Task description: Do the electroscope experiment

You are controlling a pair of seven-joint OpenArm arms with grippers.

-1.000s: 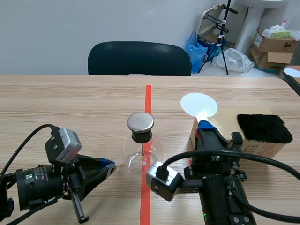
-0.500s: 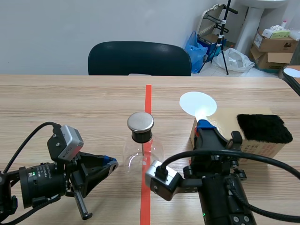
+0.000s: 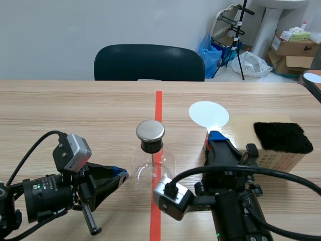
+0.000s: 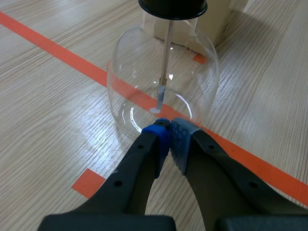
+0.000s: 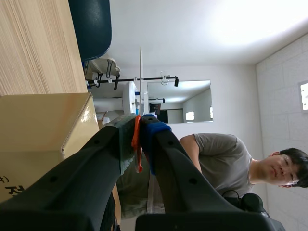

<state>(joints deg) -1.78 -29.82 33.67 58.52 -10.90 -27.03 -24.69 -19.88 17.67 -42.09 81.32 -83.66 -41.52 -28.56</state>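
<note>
White disc (image 3: pixel 208 114), seemingly orange-handled, stands pinched in the right gripper (image 3: pixel 216 136), right of and beyond the metal cap (image 3: pixel 150 130). Left gripper (image 4: pixel 169 132), closed empty, sits by the flask (image 4: pixel 192 72).

The electroscope flask (image 4: pixel 127 82) is clear, glossy glass with bright highlights, topped by a dull brushed-metal cap (image 3: pixel 150 130) over a matt black stopper (image 3: pixel 151 146). The table (image 3: pixel 75 110) is pale wood grain with a faint sheen. The white disc (image 3: pixel 208 114) looks smooth and matt, the cardboard box (image 3: pixel 241 128) is plain tan, and the black pad (image 3: pixel 282 136) is shaggy like fur.
</note>
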